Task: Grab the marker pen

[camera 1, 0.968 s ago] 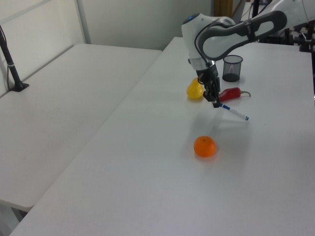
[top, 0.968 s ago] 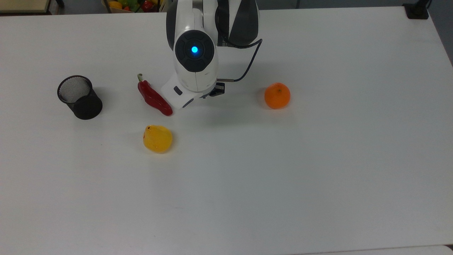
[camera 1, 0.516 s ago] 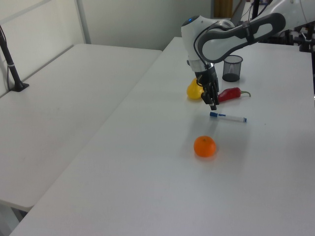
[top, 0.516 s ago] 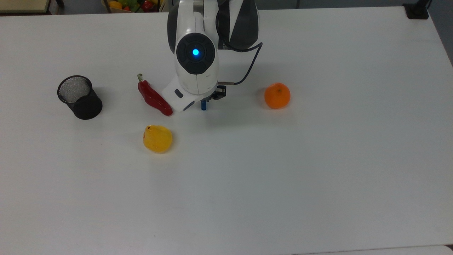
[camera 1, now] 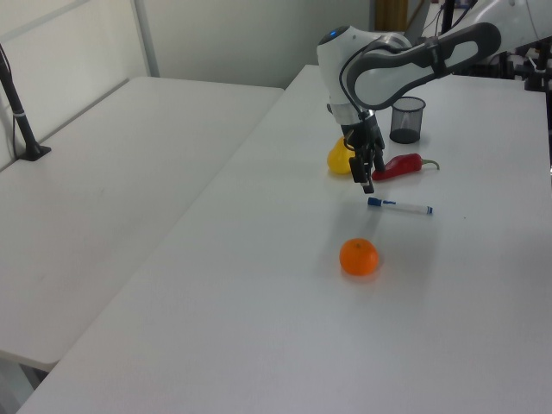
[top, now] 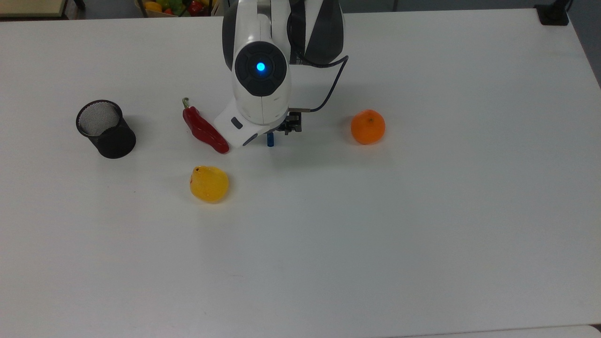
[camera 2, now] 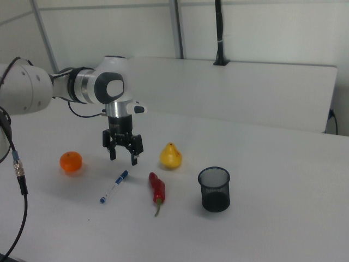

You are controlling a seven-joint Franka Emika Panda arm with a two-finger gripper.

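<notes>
You are at the reach-and-grasp step: the gripper (camera 2: 123, 156) hangs with its fingers spread and empty above the table (camera 2: 262, 218). The marker pen (camera 2: 114, 186) lies flat left of centre in the right view, just below the gripper, between the orange (camera 2: 71, 162) and the red chilli (camera 2: 157, 190). Next, I judge, you lower straight down, straddle the barrel, then close.

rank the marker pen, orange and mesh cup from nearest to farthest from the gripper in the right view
1. marker pen, lying on the table just below the open gripper
2. orange, toward the right view's left
3. mesh cup, far toward the right view's right
</notes>
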